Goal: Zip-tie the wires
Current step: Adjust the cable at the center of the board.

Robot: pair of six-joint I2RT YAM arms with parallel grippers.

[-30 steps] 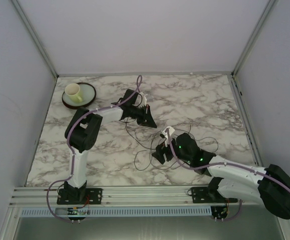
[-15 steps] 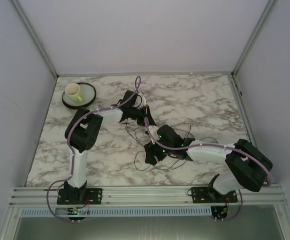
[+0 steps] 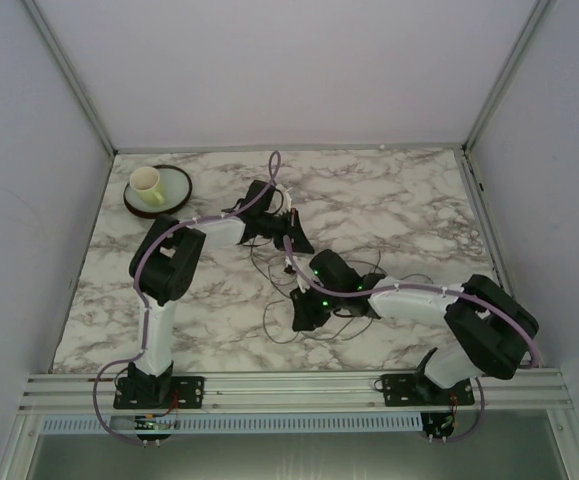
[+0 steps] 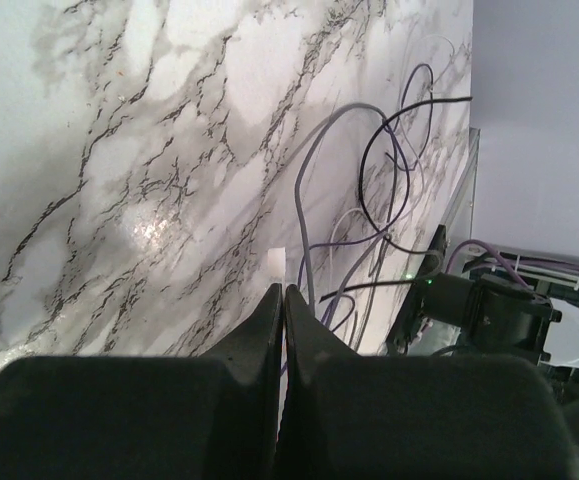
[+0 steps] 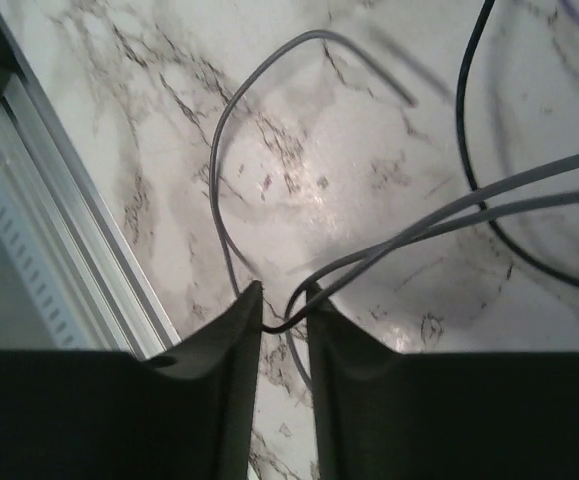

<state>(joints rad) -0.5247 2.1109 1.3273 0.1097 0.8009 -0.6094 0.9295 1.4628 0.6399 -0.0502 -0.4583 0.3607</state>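
Wires [image 5: 469, 215] are scattered in loose loops over the middle of the marble counter [image 3: 409, 200], unbundled, and no tie is seen around them. Both arms are stretched over the tangle. The right pincer [image 5: 281, 300] is set low with its fingers narrowly spread, and one thin wire lies in the gap, not visibly clamped. The left pincer [image 4: 281, 290] is pressed together; a small white strip [image 4: 277, 262] shows at its tip, possibly the tie. The task is judged early: gathering, looping and cinching are all left.
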